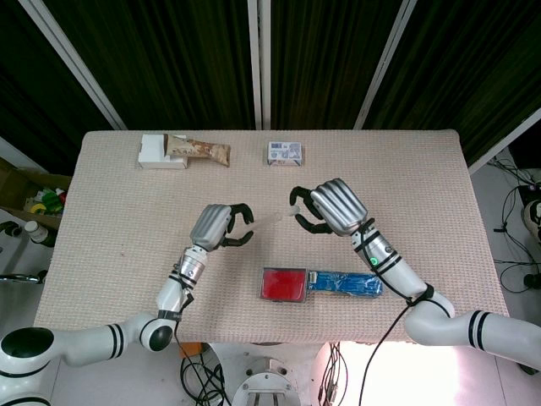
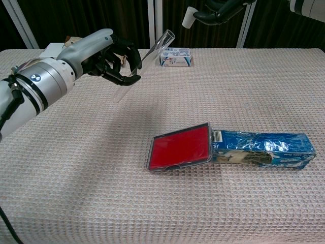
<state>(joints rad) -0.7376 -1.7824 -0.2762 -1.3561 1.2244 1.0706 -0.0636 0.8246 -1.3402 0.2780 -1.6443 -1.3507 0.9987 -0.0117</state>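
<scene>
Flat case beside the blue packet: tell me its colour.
Red flat case with a clear rim, best seen in the chest view.

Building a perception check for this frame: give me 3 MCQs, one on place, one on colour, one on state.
1. Where does the small blue-and-white box lie?
A. at the table's far edge
B. on the red case
C. in the right hand

2. What colour is the flat case beside the blue packet?
A. green
B. red
C. yellow

3. What is the left hand doing?
A. lying flat on the cloth
B. gripping the blue packet
C. holding a clear tube above the table

Answers: 1 A, the head view shows it near the far edge; 2 B, its face is red in both views; 3 C, the fingers curl around the tilted tube, clear of the cloth.
</scene>
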